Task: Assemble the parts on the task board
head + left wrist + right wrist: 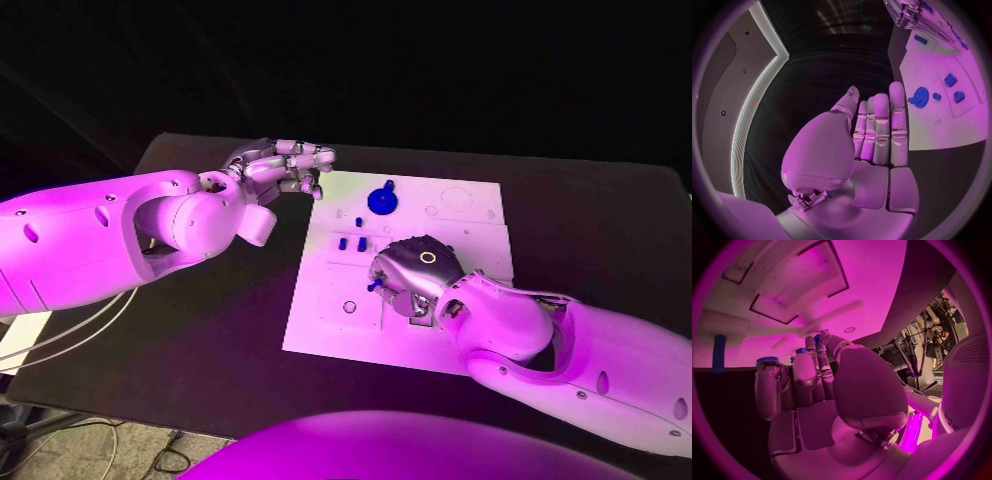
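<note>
Left hand (281, 165) hovers just off the task board's (325, 320) far left corner, fingers straight and side by side in its wrist view, holding nothing (879, 135). Task board lies flat mid-table, white, rigid-looking plate with recesses and outlines. On it, going rightward: two small blue blocks (351, 243) just beside each other, a thin blue pin (358, 221) above them, then a blue round disc part (382, 199) near the far edge, apart from the blocks. Right hand (411, 272) sits over the board's middle, fingers curled well above the surface; a small blue piece (374, 285) shows at its fingertips, and the right wrist view shows blue bits (767, 360) right at the fingers, but whether it actually pinches one or just hovers beside it, cannot tell. Parts look like small hard plastic: light, stiff, smooth, likely slippery and prone to skate on the plate if nudged. Blocks best pinched across their flat opposite sides; disc by its rim or its raised centre knob; pin by its shaft, fingertips only. Board itself probably heavy enough to stay put.
</note>
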